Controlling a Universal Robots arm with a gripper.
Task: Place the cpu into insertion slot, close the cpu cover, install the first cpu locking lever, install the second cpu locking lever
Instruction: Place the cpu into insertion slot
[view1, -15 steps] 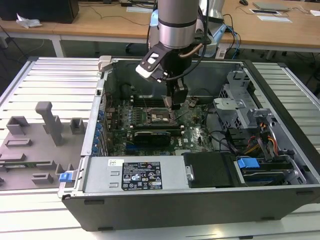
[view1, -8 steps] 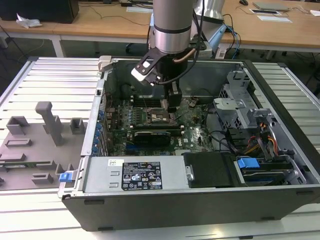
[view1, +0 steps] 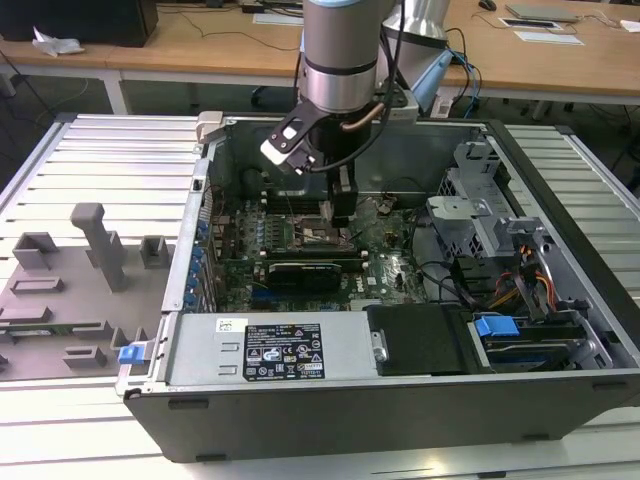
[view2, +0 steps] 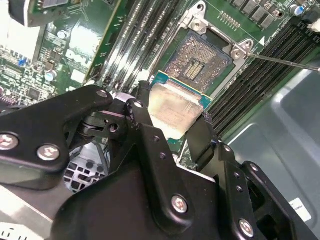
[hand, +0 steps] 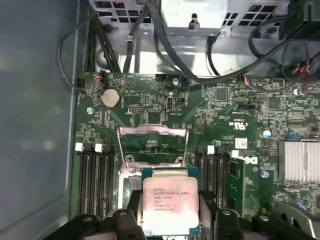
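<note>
My gripper is shut on the cpu, a flat square chip with a pale metal top, gripped by two opposite edges between the black fingers. In the second wrist view the cpu hangs just above the board, overlapping one edge of the insertion slot, whose bare contacts show. The cpu cover stands raised behind the slot, with green board visible through its window. A thin locking lever sticks out beside the slot. In the exterior view the gripper is down inside the case over the insertion slot.
Black memory slots flank the socket on both sides. A long black card lies in front of it, then the power supply. Cables and a drive cage fill the exterior view's right. Case walls surround the board.
</note>
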